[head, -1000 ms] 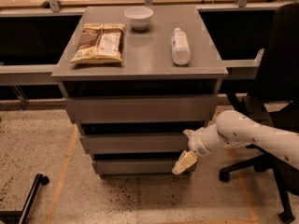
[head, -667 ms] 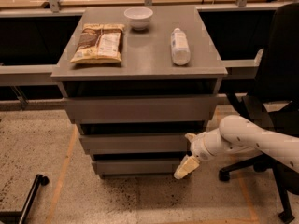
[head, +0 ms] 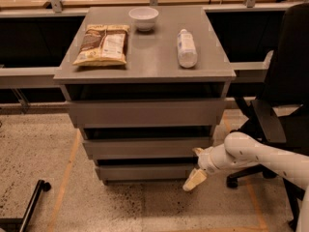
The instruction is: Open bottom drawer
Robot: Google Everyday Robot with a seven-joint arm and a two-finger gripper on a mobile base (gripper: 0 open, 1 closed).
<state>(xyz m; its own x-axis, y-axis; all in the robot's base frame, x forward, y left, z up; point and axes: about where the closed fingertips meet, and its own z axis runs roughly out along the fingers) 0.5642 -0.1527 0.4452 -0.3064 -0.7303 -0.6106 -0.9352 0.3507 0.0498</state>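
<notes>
The bottom drawer (head: 145,172) is the lowest and narrowest of three grey handle-less fronts on the cabinet, and its front sits about flush under the middle drawer (head: 145,148). My gripper (head: 196,166) is at the right end of the bottom drawer front, reaching in from the right on a white arm (head: 251,156). Its fingers are apart: one beige fingertip (head: 194,180) hangs just below the drawer's lower right corner, the other sits near the middle drawer's lower edge. It holds nothing.
The cabinet top (head: 154,47) carries a snack bag (head: 102,44), a white bowl (head: 143,18) and a lying bottle (head: 186,47). A black office chair (head: 285,105) stands close on the right. A black bar (head: 26,204) lies on the speckled floor at lower left.
My gripper has slid slightly down and to the right along the bottom drawer's right end. The drawer fronts have not visibly moved.
</notes>
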